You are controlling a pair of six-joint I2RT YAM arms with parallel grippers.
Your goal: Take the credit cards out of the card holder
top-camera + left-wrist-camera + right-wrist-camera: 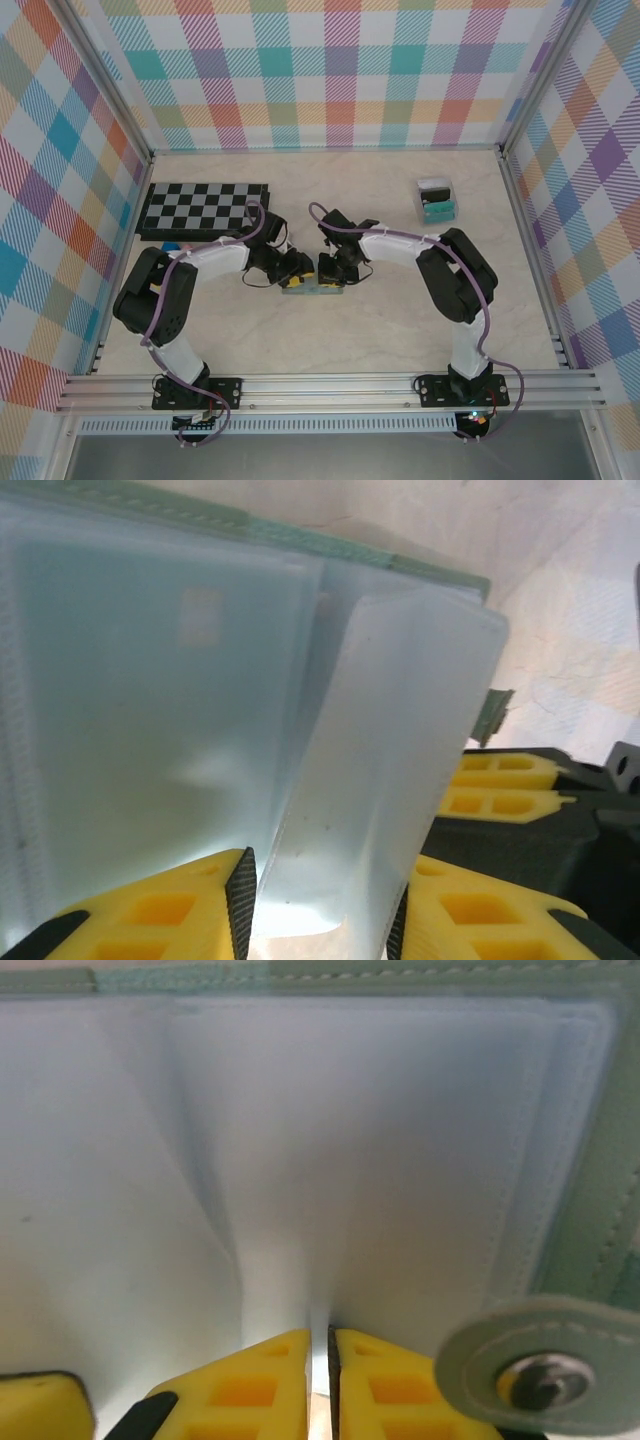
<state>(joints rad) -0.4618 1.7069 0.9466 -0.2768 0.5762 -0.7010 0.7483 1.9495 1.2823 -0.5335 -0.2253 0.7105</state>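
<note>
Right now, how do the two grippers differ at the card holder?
On the left gripper the jaws stand wide, spanning an upright frosted pocket leaf; on the right gripper they almost meet, pinching a thin edge. The left gripper is at a middle leaf, the right gripper beside the snap tab. Both have yellow fingers and work the open card holder.

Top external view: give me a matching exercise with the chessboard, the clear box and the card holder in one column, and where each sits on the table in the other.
Things:
1. chessboard
2. clear box
3. card holder

Places:
A. centre
B. back right
C. back left

Pairs: 1-C, 2-B, 3-A
</note>
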